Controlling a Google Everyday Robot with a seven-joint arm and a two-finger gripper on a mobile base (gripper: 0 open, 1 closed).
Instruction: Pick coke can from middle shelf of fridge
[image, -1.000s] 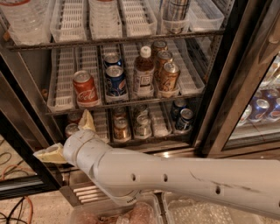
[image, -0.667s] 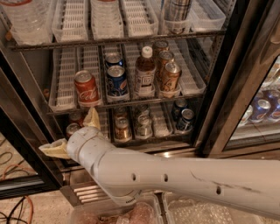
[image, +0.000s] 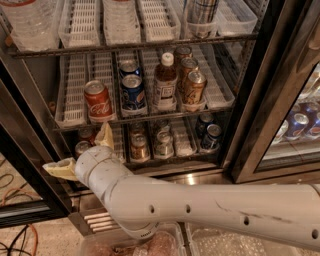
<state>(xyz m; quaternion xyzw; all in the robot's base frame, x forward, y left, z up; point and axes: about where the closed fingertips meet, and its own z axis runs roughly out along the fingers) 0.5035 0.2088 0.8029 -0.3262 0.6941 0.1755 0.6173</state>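
Note:
The coke can (image: 97, 100), red with white script and a silver top, stands upright at the front left of the middle shelf (image: 150, 118) of the fridge (image: 250, 125). My gripper (image: 76, 146) is open, below the can and in front of the lower shelf. One tan finger (image: 105, 136) points up, its tip just under the shelf edge beneath the can. The other finger (image: 59, 169) points left. The fingers hold nothing. My white arm (image: 200, 210) reaches in from the lower right.
A blue Pepsi can (image: 132, 93), a bottle (image: 165, 83) and gold-brown cans (image: 193, 86) stand right of the coke can. Several cans (image: 139, 146) sit on the lower shelf. White trays line the top shelf. A dark frame post (image: 272, 85) stands to the right.
My gripper has moved slightly up and to the right, bringing the upper finger closer under the coke can. The cans have not moved.

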